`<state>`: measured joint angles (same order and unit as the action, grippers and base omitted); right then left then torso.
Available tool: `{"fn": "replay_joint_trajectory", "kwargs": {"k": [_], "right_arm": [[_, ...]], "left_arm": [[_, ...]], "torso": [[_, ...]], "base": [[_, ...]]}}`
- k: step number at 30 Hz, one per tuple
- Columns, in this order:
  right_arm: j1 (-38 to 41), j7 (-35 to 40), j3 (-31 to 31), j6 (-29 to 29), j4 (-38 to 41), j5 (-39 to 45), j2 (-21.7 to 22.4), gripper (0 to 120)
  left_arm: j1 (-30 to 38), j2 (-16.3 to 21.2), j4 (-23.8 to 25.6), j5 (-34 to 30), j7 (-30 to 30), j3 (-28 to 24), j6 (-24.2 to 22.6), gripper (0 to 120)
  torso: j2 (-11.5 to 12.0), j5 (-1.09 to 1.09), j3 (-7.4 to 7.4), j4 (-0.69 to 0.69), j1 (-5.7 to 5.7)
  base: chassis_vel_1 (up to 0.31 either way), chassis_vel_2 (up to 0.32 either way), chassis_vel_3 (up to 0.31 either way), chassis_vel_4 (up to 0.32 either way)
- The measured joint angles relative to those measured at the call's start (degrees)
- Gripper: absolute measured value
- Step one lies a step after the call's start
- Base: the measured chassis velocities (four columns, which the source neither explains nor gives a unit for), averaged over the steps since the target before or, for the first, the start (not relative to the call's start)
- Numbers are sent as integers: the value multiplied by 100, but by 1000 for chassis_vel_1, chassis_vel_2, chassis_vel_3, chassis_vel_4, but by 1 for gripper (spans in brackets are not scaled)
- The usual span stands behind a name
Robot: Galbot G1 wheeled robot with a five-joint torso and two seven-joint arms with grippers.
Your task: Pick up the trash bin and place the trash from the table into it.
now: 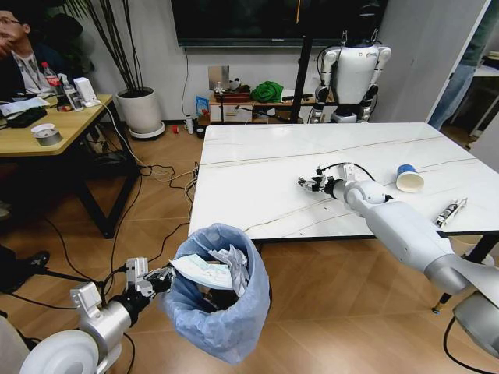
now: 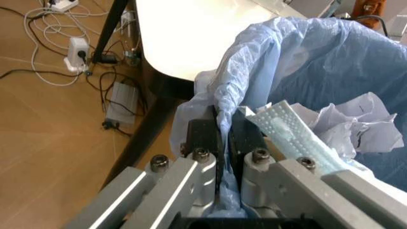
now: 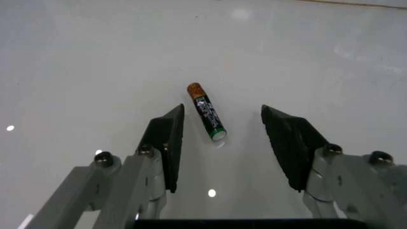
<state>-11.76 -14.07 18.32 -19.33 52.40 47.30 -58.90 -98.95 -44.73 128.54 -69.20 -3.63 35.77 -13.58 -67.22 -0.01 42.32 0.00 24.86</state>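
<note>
The right end effector is positioned over the tabletop, in the middle area somewhat toward the near edge, with the right arm reaching in from the right side. Its fingers are spread apart with nothing clamped. In the right wrist view, a small battery with a green-black body and an orange end lies flat on the white surface in the gap just ahead of the fingertips, touching neither finger. Its long axis runs roughly along the direction in which the fingers point, slightly skewed.

The left end effector is below tabletop level, in front of the near edge. It is clamped on the rim of the trash bin, with the light-blue plastic liner pinched between its two black pads. The trash bin is beside the near left corner of the tabletop. Inside it lie crumpled white papers and a pale-blue disposable face mask.

Further items remain on the tabletop: a blue-white paper cup lying on its side near the right edge, and a silver tube close to the near right corner.
</note>
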Motion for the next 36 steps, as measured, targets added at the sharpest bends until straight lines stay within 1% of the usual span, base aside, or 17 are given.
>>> {"fn": "replay_joint_trajectory", "kwargs": {"k": [3,4,5,9,11,13,20,23,25,26,27,30,31,33,34,35,36], "right_arm": [[-2,0,20,0,32,0,9,29],[-2,0,20,0,32,0,9,29],[-3,0,29,-2,44,0,13,26],[-15,1,74,-18,128,3,30,8],[-16,2,80,-19,136,4,32,7],[-20,4,107,-24,168,7,41,0],[-15,10,134,-43,262,42,66,0],[18,8,136,-55,543,145,176,0],[36,1,120,-66,1083,338,338,0],[36,1,120,-66,1083,338,338,0],[36,-9,119,-81,1503,464,442,0],[20,-25,106,-108,2410,696,647,0],[20,-25,106,-108,2410,696,647,0],[2,-20,104,-150,3148,939,795,0],[-1,-7,132,-173,3693,1103,894,0],[-1,4,160,-175,3898,1154,937,0],[-1,5,235,-176,4274,1240,1036,0]], "left_arm": [[22,5,-7,-10,0,0,1,0],[22,5,-7,-10,0,0,1,0],[26,5,-12,-11,0,0,2,0],[33,2,-43,-11,0,-5,3,0],[35,2,-45,-11,0,-6,2,0],[44,2,-50,-11,0,-7,4,0],[65,-19,-68,-11,1,-24,5,0],[70,-28,-69,-8,1,-41,5,0],[70,-29,-69,-6,2,-50,5,0],[70,-29,-69,-6,2,-50,5,0],[70,-28,-69,-6,3,-53,5,0],[82,-16,-69,-6,7,-62,5,0],[82,-16,-69,-6,7,-62,5,0],[88,-9,-56,-9,8,-66,5,0],[88,-5,-40,-10,8,-67,5,0],[87,-3,-33,-10,10,-67,5,0],[83,1,-30,-10,9,-67,5,0]], "torso": [[0,0,0,0,0],[0,0,0,0,0],[0,0,0,0,0],[0,1,0,0,0],[0,1,0,0,0],[0,0,0,0,0],[0,2,2,0,0],[1,4,3,0,2],[0,0,2,0,1],[0,0,2,0,1],[1,2,2,-1,1],[0,0,1,1,1],[0,0,1,1,1],[0,1,1,1,1],[0,-1,0,0,1],[0,0,0,2,0],[0,0,0,1,1]], "base": [[0,0,0,0],[0,0,0,0],[0,0,0,0],[0,0,0,0],[0,0,0,0],[0,0,0,0],[0,0,0,0],[0,0,0,0],[0,0,0,0],[0,0,0,0],[0,0,0,0],[0,0,0,0],[0,0,0,0],[0,0,0,0],[0,0,0,0],[0,0,0,0],[0,0,0,0]]}}
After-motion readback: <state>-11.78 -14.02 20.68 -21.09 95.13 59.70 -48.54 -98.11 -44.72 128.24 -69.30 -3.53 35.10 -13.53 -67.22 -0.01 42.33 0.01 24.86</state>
